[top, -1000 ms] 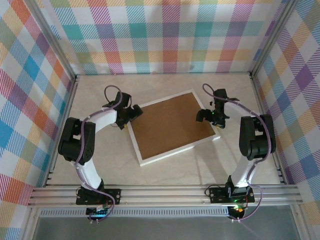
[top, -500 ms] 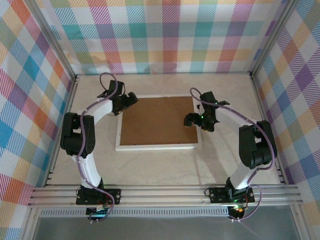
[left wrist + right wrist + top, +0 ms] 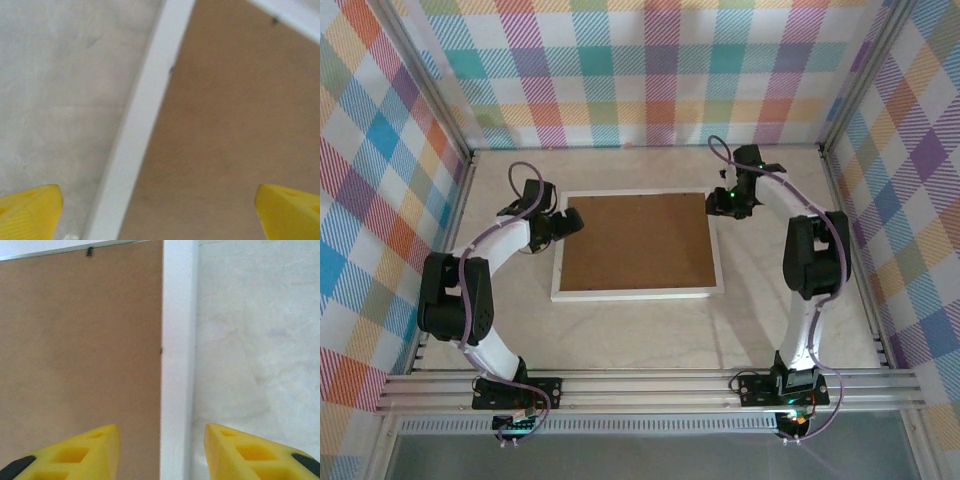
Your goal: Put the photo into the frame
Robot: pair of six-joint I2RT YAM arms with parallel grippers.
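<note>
Plaid walls ring a pale bench [image 3: 650, 330] where the frame [image 3: 638, 293] lies face-down mid-bench, brown backing board [image 3: 635, 240] in place. Left jaws gape at its far-left corner; right jaws, apart, straddle its far-right border, pinching nothing. Whether the photo lies beneath, I can't tell; probably nearly finished.

Matt brown board [image 3: 635, 240] backs the smooth white frame [image 3: 638, 294]

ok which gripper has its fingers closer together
The right gripper: its yellow fingers sit close on either side of the frame's white border, while the left gripper's stand wide apart.
</note>
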